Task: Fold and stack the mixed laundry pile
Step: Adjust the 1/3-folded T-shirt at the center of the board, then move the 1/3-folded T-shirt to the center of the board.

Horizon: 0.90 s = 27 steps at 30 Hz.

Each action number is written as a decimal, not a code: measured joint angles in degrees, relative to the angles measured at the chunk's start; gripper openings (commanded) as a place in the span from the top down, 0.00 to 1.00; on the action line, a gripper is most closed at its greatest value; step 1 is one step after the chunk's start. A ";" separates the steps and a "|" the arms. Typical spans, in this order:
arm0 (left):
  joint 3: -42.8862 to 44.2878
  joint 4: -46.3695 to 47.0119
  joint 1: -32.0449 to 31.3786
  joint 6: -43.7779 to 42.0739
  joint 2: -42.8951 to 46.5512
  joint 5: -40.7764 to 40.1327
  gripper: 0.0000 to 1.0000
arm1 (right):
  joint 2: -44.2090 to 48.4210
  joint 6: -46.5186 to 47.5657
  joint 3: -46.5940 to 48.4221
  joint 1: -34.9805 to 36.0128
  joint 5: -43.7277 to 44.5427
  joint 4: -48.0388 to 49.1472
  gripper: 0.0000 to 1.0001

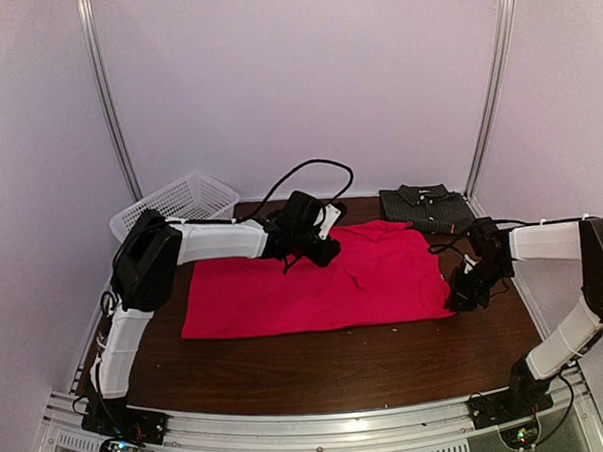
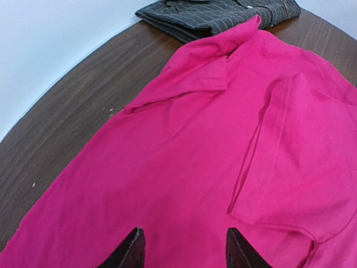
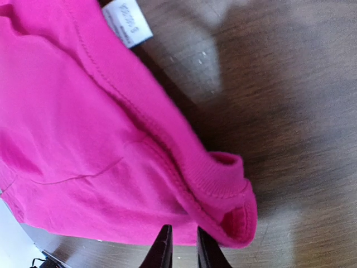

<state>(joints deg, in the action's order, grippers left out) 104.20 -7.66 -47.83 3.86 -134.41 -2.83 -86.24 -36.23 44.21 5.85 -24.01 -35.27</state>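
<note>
at the back right of the surface (image 1: pixel 338 370) the striped shirt (image 1: pixel 428 207) lies folded, while the red t-shirt (image 1: pixel 314 285) lies mid-surface only part folded, the left gripper (image 2: pixel 184 248) with jaws spread over it, the right gripper (image 3: pixel 184 248) apparently pinching its collar.

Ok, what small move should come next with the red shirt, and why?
Probably lift the left gripper clear. Its jaws stand open with nothing between them, above the red T-shirt, while the right gripper seems to pinch the shirt's right end; that end likely gets folded leftward, across where the left gripper hangs.
</note>
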 measured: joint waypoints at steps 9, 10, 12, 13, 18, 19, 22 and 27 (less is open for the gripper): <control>-22.38 -7.34 5.33 12.48 26.10 1.73 0.46 | 0.87 6.47 11.10 0.02 -2.84 -2.38 0.80; -25.62 -8.13 5.38 14.10 29.20 2.38 0.46 | 0.17 6.97 12.20 0.35 -3.65 -2.19 0.80; -31.78 -10.03 5.01 17.49 34.53 3.85 0.46 | -1.49 7.87 13.29 1.09 -5.18 -1.40 0.80; -34.01 -10.88 4.94 18.64 36.22 4.37 0.46 | -2.36 8.04 13.40 1.68 -5.90 -1.14 0.80; -44.81 -16.85 4.85 25.09 41.79 6.27 0.49 | -6.73 8.33 12.96 5.11 -7.67 -0.09 0.80; -46.27 -17.51 5.20 26.12 42.07 6.32 0.49 | -7.48 7.96 12.48 5.46 -7.78 0.42 0.80; -51.36 -19.82 7.65 29.59 42.64 6.21 0.50 | -9.86 6.86 10.16 5.60 -7.76 1.75 0.80; -55.91 -22.60 11.06 32.39 42.95 5.57 0.53 | -10.60 5.01 7.37 5.33 -8.20 3.08 0.82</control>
<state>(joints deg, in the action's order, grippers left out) 48.29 -30.26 -36.77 36.25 -91.46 2.74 -96.84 -31.22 51.57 11.18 -32.21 -32.18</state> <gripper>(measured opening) 0.492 0.189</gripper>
